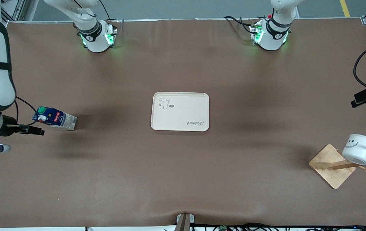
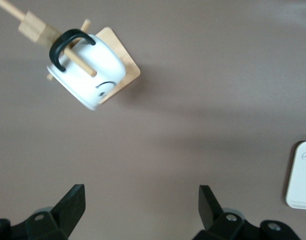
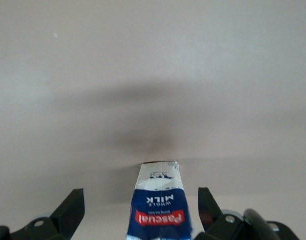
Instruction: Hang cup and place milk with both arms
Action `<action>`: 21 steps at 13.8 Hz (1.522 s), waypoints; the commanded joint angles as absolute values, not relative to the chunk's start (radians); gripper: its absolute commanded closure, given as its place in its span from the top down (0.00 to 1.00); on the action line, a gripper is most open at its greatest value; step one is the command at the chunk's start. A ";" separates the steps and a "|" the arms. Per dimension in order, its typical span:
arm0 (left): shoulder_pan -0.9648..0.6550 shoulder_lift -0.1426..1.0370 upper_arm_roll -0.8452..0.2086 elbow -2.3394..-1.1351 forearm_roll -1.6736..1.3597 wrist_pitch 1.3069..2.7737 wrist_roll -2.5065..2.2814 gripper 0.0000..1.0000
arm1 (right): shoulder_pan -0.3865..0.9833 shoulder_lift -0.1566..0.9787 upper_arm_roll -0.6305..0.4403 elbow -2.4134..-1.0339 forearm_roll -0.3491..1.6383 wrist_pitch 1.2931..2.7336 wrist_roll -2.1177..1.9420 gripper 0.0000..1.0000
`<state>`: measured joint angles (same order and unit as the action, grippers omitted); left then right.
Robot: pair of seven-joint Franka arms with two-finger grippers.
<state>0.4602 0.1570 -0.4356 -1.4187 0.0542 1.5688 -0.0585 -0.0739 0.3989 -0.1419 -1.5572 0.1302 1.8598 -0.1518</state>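
On the wooden peg rack point(image 1: 332, 166) hangs the glossy white cup point(image 1: 359, 148).

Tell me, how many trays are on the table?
1. The tray lies mid-table, between the milk at the right arm's end and the cup hanging at the left arm's end.

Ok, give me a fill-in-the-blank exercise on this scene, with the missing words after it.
1. The cup hangs by its handle on a peg of the wooden ____.
2. The milk stands on the table, not yet on the ____.
3. The right gripper has its jaws ____ on either side of the milk.
4. The left gripper has its jaws open and holds ____.

Missing words: rack; tray; open; nothing
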 commanded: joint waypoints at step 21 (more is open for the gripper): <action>0.011 -0.118 -0.105 -1.670 0.043 1.569 -0.129 1.00 | -0.032 0.200 -0.132 -1.293 0.072 1.439 -0.163 1.00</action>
